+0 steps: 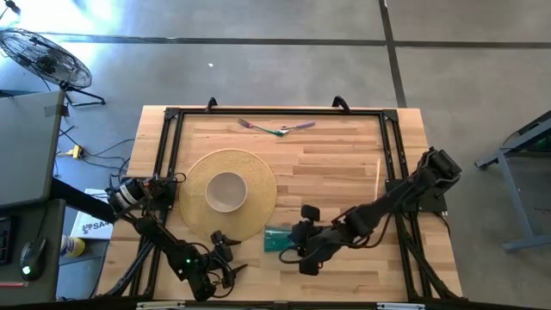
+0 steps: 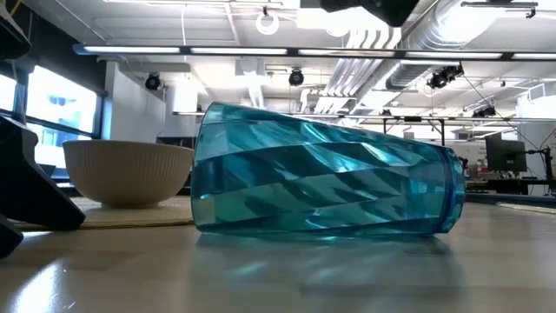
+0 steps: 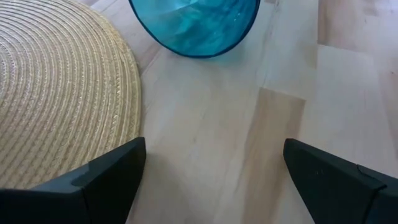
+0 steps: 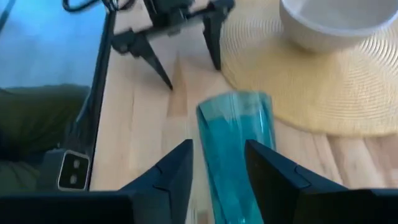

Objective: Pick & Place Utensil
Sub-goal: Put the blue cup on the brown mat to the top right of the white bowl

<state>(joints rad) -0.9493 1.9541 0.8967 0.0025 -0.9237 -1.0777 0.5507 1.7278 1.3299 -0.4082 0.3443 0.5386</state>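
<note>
Two utensils (image 1: pixel 275 129), one with a green handle, lie near the table's far edge, far from both arms. A teal faceted cup (image 1: pixel 277 238) lies on its side on the wood, mouth toward the left (image 2: pixel 330 174). My right gripper (image 1: pixel 294 245) is open and hangs above the cup's base end. In its wrist view its fingers (image 4: pixel 217 149) frame the cup (image 4: pixel 236 149), while the low view shows no finger at the cup. My left gripper (image 1: pixel 222 257) is open and low near the table's near edge, facing the cup's mouth (image 3: pixel 196 25).
A white bowl (image 1: pixel 226 191) stands on a round woven placemat (image 1: pixel 258 185) left of the cup. A thin wooden stick (image 1: pixel 377 175) lies by the right rail. A black frame borders the tabletop. Bare wood lies between the placemat and the stick.
</note>
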